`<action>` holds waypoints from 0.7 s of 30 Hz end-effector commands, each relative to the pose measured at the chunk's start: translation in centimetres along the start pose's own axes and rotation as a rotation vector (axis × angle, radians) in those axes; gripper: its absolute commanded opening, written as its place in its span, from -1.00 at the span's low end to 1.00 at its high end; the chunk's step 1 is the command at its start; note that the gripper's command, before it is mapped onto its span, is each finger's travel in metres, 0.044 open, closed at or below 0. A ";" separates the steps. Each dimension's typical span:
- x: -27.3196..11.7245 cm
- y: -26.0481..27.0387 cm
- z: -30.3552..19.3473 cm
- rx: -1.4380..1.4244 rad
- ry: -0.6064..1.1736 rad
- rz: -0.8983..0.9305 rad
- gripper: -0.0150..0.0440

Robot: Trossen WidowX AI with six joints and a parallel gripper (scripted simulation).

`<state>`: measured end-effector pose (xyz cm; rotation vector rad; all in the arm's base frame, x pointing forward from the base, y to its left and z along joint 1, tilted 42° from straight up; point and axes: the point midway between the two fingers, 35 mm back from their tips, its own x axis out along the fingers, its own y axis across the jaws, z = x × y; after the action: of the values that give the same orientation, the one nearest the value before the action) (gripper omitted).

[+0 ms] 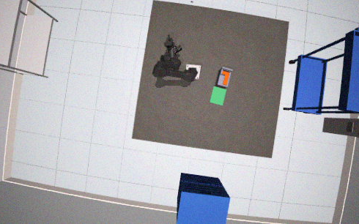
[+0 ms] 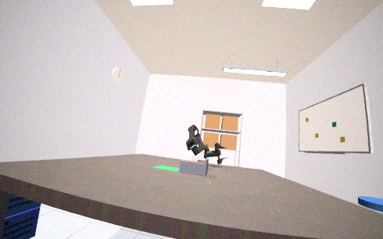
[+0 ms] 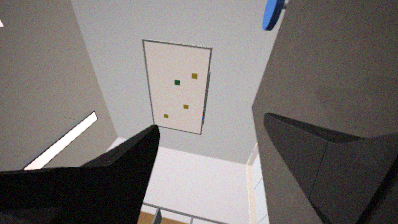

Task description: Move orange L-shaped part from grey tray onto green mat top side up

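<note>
Gripper (image 3: 210, 135), fingers spread and holding nothing, sat apart from the grey tray (image 1: 225, 77); orange part (image 1: 226, 76) lay flush inside.

Room around my work table (image 2: 135, 183)

I see white walls, a whiteboard (image 2: 334, 125) with coloured notes, a round wall clock (image 2: 117, 74), ceiling light panels (image 2: 255, 72), an orange-panelled shelf (image 2: 221, 133), and blue cabinets (image 1: 203, 203) on pale tiled floor (image 1: 90, 121).

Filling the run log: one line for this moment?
gripper: open, empty, away from tray | part: flush in pocket | mat: no part on it
</note>
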<state>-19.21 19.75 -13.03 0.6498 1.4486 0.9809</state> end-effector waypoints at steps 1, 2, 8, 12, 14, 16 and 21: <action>0.2 0.0 0.1 -0.004 -0.008 -0.003 0.78; 0.4 0.0 0.1 -0.016 -0.013 -0.011 0.69; 3.7 0.4 3.1 -0.049 -0.141 -0.118 0.15; 5.8 0.4 5.4 -0.061 -0.213 -0.214 0.12; 7.0 0.6 7.5 -0.080 -0.279 -0.268 0.12; 8.1 0.9 10.1 -0.093 -0.353 -0.331 0.12; 9.5 1.2 16.9 -0.101 -0.494 -0.504 0.12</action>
<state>-8.54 29.67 -15.87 0.4390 1.1017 0.5798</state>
